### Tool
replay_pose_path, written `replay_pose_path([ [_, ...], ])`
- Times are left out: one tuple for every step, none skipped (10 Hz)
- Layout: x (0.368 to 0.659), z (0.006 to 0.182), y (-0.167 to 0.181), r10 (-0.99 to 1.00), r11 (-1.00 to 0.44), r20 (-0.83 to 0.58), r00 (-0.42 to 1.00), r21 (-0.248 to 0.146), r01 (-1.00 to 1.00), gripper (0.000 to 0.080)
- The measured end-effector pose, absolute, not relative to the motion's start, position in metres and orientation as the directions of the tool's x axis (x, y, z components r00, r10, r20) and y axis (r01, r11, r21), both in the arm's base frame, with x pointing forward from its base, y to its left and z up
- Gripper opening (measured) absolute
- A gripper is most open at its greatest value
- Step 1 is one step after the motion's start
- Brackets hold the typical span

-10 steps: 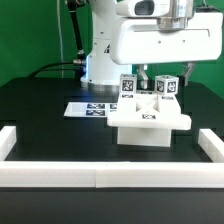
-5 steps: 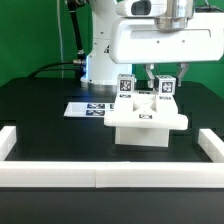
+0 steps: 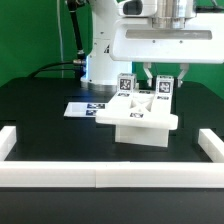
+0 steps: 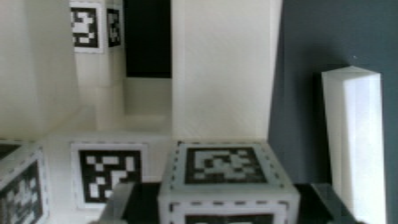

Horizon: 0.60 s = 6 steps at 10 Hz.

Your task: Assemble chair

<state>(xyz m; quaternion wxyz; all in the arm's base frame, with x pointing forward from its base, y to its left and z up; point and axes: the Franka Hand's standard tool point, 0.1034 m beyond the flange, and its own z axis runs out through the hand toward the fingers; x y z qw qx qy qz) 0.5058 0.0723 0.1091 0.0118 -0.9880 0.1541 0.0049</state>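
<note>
In the exterior view the arm hangs straight down over the chair (image 3: 138,117), which stands on the black table (image 3: 40,110) beside the marker board (image 3: 85,108). The gripper (image 3: 150,84) is closed on the right-hand post. In the wrist view the chair's white posts (image 4: 222,70) fill the picture, very close.

**Bright, even light; soft close-up**

Overhead light bleaches the white chair (image 3: 140,115) and border rail (image 3: 100,177) in the exterior view; the black table (image 3: 40,110) stays matte, shadows faint. The wrist view is blurry, tags smeared.
</note>
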Motion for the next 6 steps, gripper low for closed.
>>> replay_pose_path([
  [0.5058, 0.1091, 0.0726, -0.379, -0.925, -0.015, 0.925, -0.021, -0.379, 0.0285],
  [0.5057, 0.1091, 0.073, -0.426, -0.904, -0.016, 0.904, -0.021, -0.427, 0.0285],
  [0.5056, 0.109, 0.0732, -0.453, -0.891, -0.017, 0.891, -0.02, -0.453, 0.0286],
  [0.5057, 0.109, 0.0731, -0.446, -0.895, -0.017, 0.895, -0.02, -0.446, 0.0286],
  [0.5057, 0.109, 0.0731, -0.446, -0.895, -0.017, 0.895, -0.02, -0.446, 0.0499],
  [0.5057, 0.109, 0.0731, -0.446, -0.895, -0.017, 0.895, -0.02, -0.446, 0.0499],
])
